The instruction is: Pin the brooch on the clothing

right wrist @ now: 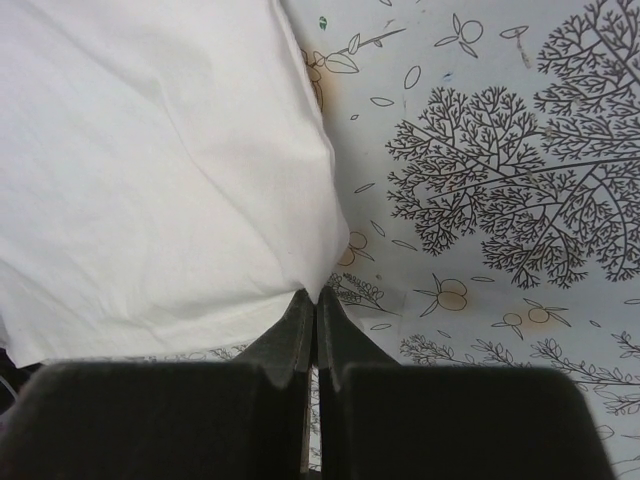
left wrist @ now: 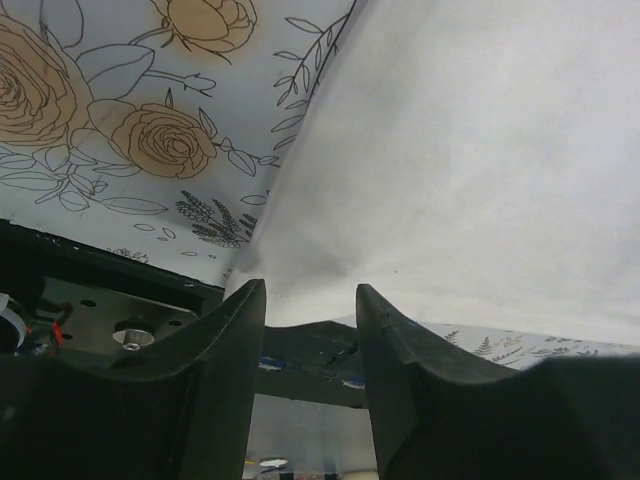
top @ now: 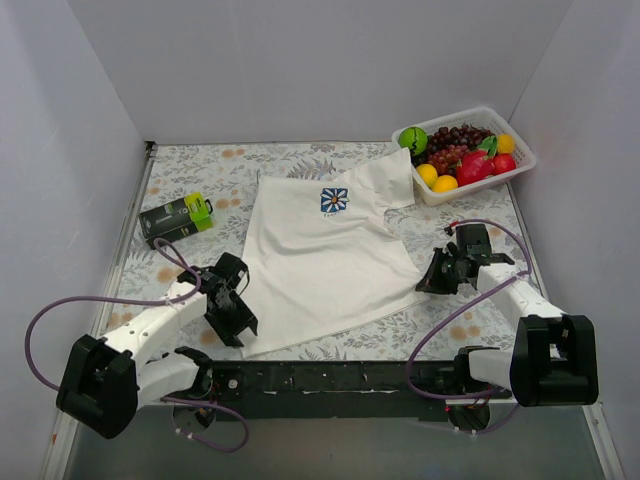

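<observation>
- Top external: limp, light shirt (top: 320,260) lies mid tabletop (top: 200,170); brooch unseen.
- Right tool (right wrist: 317,298) pinches its 4 o'clock hem corner.
- Left tool (left wrist: 310,288), jaws apart, meets the 7 o'clock corner, probably the best hold.

A table (top: 300,160) covered in a pale cloth printed with roses and branching sprigs carries everything. A white T-shirt (top: 320,260) lies spread on it between the two grippers. One hem corner is just ahead of the left gripper (left wrist: 310,290), and the other meets the tips of the right gripper (right wrist: 316,300). Well beyond the right gripper sits a white basket (top: 478,186) of fruit. Beyond the left one, and a little outward, lies a green-and-black box (top: 176,218).
</observation>
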Controlling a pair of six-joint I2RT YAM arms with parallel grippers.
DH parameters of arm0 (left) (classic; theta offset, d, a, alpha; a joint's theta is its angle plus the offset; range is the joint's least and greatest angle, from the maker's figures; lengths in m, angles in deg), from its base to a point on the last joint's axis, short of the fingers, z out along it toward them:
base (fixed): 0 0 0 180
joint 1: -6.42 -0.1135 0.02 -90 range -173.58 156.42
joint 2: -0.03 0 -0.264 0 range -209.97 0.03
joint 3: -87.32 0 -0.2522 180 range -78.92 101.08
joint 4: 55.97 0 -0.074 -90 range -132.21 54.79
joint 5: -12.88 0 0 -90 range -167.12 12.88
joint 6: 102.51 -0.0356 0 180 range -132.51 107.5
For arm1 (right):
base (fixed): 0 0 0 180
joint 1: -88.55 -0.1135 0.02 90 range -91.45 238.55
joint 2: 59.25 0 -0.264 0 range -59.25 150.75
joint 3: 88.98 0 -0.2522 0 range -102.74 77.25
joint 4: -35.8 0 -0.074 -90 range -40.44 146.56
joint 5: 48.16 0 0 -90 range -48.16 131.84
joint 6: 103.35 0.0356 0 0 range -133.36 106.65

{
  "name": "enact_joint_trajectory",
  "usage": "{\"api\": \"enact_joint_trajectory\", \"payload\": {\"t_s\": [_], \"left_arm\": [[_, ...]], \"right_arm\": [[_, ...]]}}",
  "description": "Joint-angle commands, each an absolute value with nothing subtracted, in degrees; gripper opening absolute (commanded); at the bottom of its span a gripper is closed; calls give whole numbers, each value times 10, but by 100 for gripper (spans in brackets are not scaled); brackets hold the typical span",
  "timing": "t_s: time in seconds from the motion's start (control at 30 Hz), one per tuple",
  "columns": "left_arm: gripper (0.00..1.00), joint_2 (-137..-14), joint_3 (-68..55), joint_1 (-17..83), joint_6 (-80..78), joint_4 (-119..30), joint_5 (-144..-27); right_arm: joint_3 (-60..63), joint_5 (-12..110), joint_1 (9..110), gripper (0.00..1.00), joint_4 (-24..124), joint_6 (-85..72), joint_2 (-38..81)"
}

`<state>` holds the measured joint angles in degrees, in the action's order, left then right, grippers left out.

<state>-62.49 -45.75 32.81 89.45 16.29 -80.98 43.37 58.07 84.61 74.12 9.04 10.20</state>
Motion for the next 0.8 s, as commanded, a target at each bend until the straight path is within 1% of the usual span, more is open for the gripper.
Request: {"api": "enact_joint_trajectory", "payload": {"t_s": [0.0, 0.2, 0.33, 0.57, 0.67, 0.77], "left_arm": [[41, -592, -462, 334, 945, 173, -800], [48, -581, -473, 354, 977, 179, -797], [48, -603, -461, 379, 997, 203, -762], [49, -658, -463, 424, 1010, 193, -754], [47, -665, -460, 433, 1024, 194, -746], [41, -660, -461, 438, 1032, 184, -740]], "right_arm": [[420, 596, 849, 1, 722, 84, 106], [419, 604, 849, 1, 720, 78, 113], [421, 609, 849, 1, 720, 77, 114], [427, 613, 849, 1, 714, 76, 117], [427, 617, 849, 1, 709, 75, 122], [427, 621, 849, 1, 708, 74, 126]]}}
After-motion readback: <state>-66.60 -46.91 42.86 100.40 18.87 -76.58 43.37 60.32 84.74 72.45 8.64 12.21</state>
